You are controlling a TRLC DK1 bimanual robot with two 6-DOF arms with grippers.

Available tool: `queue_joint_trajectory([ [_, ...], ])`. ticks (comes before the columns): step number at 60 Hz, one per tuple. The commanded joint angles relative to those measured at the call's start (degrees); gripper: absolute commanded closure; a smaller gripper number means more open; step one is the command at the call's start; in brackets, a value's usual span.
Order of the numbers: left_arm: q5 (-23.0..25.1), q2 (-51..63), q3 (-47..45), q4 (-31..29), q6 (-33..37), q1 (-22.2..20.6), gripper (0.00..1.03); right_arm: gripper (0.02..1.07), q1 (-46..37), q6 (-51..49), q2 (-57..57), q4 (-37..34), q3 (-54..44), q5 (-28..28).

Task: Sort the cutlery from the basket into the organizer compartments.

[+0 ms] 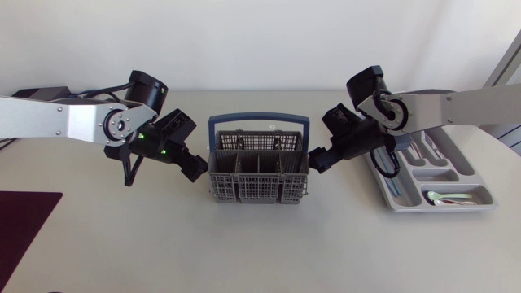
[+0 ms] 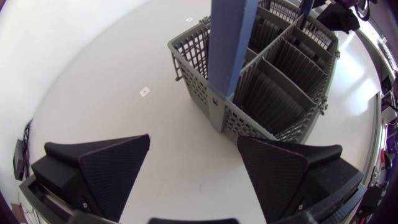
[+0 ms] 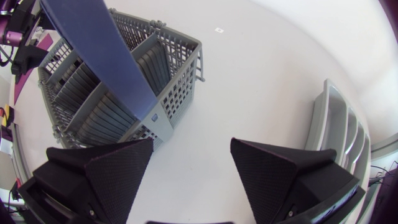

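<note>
White table (image 1: 122,252) from above: basket (image 1: 259,175) stands between left gripper (image 1: 194,167) and right gripper (image 1: 319,159), organizer (image 1: 468,175) beyond the latter. Left wrist: fingers apart, basket just ahead. Right wrist: fingers apart, basket and organizer flanking.

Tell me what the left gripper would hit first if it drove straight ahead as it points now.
Most likely the basket: its grey end wall, about where the blue handle joins, lies ahead of the open left gripper. Only bare table shows between them; height is hard to judge.

Angled inward, the left hand (image 1: 194,168) and right hand (image 1: 319,159) both gape, holding nothing.
</note>
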Motion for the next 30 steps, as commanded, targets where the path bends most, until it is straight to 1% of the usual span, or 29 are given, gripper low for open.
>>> queue_joint_trajectory([
  [1, 1.3, -0.9, -1.0, 0.1, 0.0, -0.8, 0.05, 0.10, 0.3, 0.3, 1.1, 1.1, 0.0, -0.5],
  [5, 1.3, -1.1, -1.0, 0.1, 0.1, -0.1, 0.05, 0.07, 0.3, 0.2, 1.0, 1.5, -0.7, -0.2],
  [11, 1.2, -1.8, -1.1, -0.2, 0.5, 0.8, 0.05, 0.07, -0.3, 0.0, 0.4, 1.7, -1.9, 0.4],
  [15, 1.3, -2.4, -1.4, -0.3, 0.6, 1.8, 0.05, 0.07, -1.0, -0.4, -0.6, 1.8, -2.8, 1.7],
  [26, 1.3, -4.9, -2.0, -0.8, 0.3, 6.1, 0.05, 0.07, -4.1, -1.6, -4.3, 1.2, -4.8, 3.7],
  [30, 1.4, -6.7, -2.8, -0.8, 0.0, 7.3, 0.05, 0.07, -5.6, -1.8, -6.2, 1.1, -5.6, 3.6],
])
